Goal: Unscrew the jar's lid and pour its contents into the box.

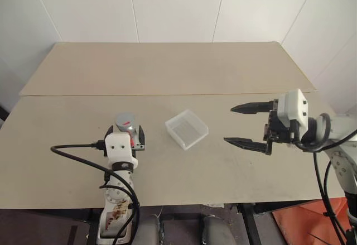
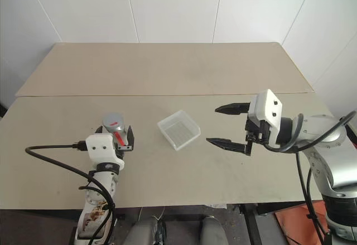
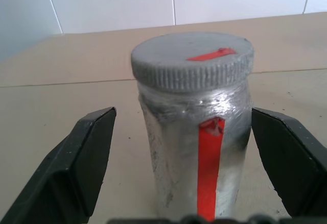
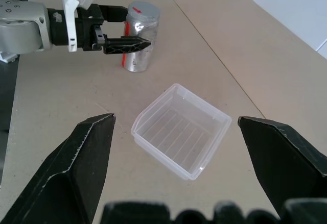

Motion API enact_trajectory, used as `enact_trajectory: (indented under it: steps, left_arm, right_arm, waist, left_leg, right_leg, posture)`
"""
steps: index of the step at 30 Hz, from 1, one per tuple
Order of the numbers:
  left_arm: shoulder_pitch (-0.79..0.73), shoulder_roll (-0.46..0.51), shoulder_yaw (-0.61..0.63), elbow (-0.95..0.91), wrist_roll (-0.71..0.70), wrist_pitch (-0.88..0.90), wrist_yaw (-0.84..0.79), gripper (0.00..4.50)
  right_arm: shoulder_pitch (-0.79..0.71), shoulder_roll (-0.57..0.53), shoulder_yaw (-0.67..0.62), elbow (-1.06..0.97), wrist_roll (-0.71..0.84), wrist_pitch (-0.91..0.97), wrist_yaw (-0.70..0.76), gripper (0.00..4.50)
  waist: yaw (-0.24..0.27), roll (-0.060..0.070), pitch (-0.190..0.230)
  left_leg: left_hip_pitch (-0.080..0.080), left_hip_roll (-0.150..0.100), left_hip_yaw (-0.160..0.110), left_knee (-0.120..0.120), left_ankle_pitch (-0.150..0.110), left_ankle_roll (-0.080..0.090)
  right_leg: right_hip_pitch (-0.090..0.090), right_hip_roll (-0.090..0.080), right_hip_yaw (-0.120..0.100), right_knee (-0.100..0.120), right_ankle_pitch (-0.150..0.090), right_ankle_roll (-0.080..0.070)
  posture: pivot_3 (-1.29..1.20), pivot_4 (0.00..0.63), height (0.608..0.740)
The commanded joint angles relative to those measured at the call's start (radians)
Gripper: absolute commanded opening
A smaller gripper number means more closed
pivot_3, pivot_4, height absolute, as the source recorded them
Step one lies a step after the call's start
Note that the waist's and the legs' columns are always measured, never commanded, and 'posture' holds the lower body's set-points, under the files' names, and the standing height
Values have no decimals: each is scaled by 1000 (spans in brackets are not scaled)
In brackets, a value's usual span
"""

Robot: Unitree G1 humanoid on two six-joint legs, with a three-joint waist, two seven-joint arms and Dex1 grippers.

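Beige table (image 1: pixel 167 77) before white wall panels, with jar, box and both grippers.

Seen from the head camera, the jar (image 1: pixel 126 125) stands upright at about 8 o'clock of the table's middle, its lid (image 3: pixel 192 60) screwed on; the left gripper (image 1: pixel 127 140) has its fingers spread on either side, not touching. The box (image 1: pixel 186 129) lies near centre, well apart. At 3 o'clock, the right gripper (image 1: pixel 241 125) hovers with fingers wide apart, holding nothing.

No readable text; plain red stripe on jar (image 3: pixel 196 168) and lid (image 3: pixel 192 60) only.
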Motion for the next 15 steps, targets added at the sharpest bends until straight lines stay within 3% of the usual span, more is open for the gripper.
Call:
enact_trajectory:
  steps: [1,12,15]
  left_arm:
    - [-29,-4,-10,4,5,-9,7,4472]
    - [-91,2,2,71,-15,-17,2,4472]
    - [-105,8,3,88,-19,-30,-3,3790]
  right_arm:
    - [8,-14,-47,-42,17,-16,-6,4500]
    - [12,-5,-55,-58,31,-14,-11,4500]
    - [17,-2,-56,-67,40,-13,-14,4500]
  waist:
    - [0,0,0]
    - [0,0,0]
    - [0,0,0]
  left_leg:
    - [0,0,0,0,0,0]
    - [0,0,0,0,0,0]
    - [0,0,0,0,0,0]
  right_leg:
    - [0,0,0,0,0,0]
    - [0,0,0,0,0,0]
    - [0,0,0,0,0,0]
  posture:
    - [0,150,740]
    - [0,150,740]
    - [0,150,740]
